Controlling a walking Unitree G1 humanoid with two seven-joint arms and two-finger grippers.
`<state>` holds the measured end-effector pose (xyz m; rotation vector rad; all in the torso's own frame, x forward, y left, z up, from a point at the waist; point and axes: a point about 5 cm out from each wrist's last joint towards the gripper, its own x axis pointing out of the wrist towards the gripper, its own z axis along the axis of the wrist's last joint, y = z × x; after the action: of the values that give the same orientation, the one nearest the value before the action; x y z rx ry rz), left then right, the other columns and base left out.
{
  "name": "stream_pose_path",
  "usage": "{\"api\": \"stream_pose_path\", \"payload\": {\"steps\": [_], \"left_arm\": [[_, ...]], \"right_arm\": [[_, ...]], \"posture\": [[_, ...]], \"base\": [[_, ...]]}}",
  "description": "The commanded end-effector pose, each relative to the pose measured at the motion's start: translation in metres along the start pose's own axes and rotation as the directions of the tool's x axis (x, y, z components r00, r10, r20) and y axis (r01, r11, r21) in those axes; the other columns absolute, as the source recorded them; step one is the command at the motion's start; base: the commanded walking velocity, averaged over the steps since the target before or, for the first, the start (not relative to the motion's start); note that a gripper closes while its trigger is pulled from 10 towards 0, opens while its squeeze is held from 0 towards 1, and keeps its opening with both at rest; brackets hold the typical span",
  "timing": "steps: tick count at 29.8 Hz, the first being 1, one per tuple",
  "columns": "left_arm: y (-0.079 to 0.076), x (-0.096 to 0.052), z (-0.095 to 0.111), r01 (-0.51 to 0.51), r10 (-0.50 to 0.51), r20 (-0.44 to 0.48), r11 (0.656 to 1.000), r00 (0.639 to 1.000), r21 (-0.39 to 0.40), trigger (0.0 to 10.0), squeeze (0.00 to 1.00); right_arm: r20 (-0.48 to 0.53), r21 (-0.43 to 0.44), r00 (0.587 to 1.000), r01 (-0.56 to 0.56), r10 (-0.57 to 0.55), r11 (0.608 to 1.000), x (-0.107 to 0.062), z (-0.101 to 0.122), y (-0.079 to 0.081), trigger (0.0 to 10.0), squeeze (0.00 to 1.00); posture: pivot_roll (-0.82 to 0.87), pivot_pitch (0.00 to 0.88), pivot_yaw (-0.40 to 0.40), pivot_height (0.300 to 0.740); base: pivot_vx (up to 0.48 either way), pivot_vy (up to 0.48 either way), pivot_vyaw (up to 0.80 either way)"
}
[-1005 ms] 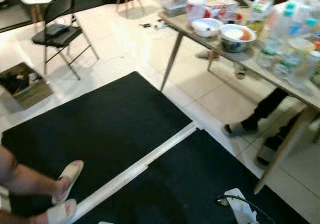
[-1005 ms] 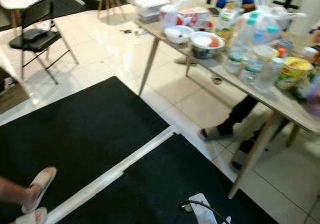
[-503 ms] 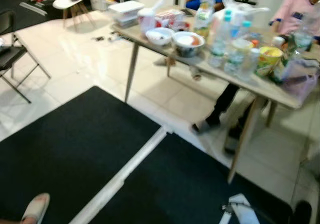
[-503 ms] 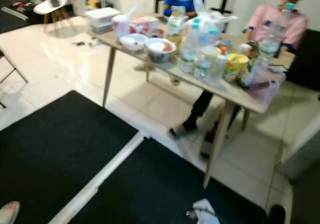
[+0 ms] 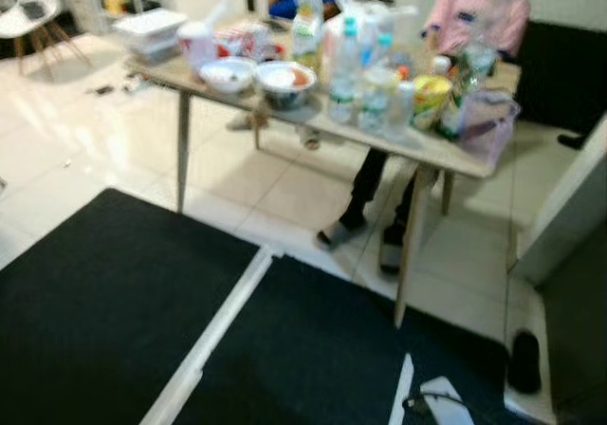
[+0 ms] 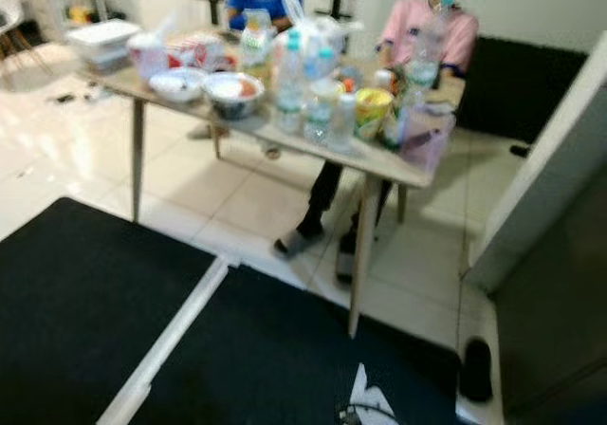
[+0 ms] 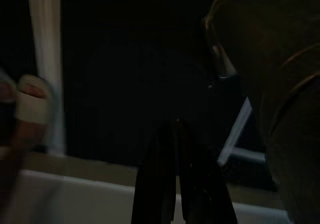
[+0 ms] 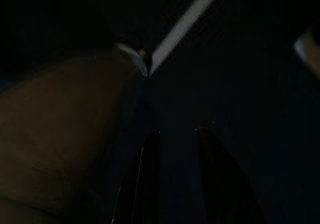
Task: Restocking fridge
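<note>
Clear plastic water bottles (image 5: 345, 69) stand mid-bench (image 5: 474, 164) w/ bowls and tubs, prob heavy if full, slick and a bit squashy, so I'd grip mid-body; my left end effector (image 7: 176, 149) hangs clenched, right end effector (image 8: 176, 154) released, both empty over the black mat (image 5: 114, 302)

Dark. Left gripper (image 7: 176, 129) fingers nearly together above black mat (image 7: 125, 84); white strip (image 7: 46, 59), sandalled foot (image 7: 27, 106) beside.
</note>
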<state>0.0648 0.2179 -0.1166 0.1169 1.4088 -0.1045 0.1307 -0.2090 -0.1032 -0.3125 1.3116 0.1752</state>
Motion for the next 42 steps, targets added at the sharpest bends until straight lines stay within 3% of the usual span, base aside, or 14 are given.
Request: {"api": "stream_pose_path", "payload": {"steps": [1, 18, 26, 42], "left_arm": [[0.001, -0.001, 0.036, -0.011, 0.011, 0.134, 1.0, 0.991, 0.0, 10.0, 0.0], [-0.001, 0.0, 0.032, -0.014, 0.01, 0.081, 0.998, 0.997, 0.06, 10.0, 0.0], [-0.005, 0.001, 0.03, -0.006, 0.003, 0.07, 0.999, 0.998, 0.044, 10.0, 0.0], [-0.006, 0.001, 0.031, 0.003, -0.004, 0.087, 1.0, 0.996, 0.013, 10.0, 0.0]], "right_arm": [[0.013, -0.01, 1.0, 0.002, -0.002, 1.0, 0.0, 0.003, -0.002, 10.0, 0.0], [-0.003, -0.055, 1.0, -0.01, 0.01, 0.998, 0.0, 0.002, -0.002, 10.0, 0.0], [0.008, -0.051, 1.0, -0.01, 0.01, 0.999, -0.001, 0.009, -0.007, 10.0, 0.0], [0.026, -0.046, 0.999, -0.024, 0.025, 0.999, -0.001, 0.019, -0.001, 10.0, 0.0]], "posture": [[-0.01, 0.0, 0.01, 0.74], [-0.02, 0.0, 0.002, 0.74], [-0.02, 0.0, 0.006, 0.74], [-0.01, 0.0, 0.006, 0.74]], "base": [[0.0, 0.0, 0.0], [0.0, 0.0, 0.0], [0.0, 0.0, 0.0], [0.0, 0.0, 0.0]]}}
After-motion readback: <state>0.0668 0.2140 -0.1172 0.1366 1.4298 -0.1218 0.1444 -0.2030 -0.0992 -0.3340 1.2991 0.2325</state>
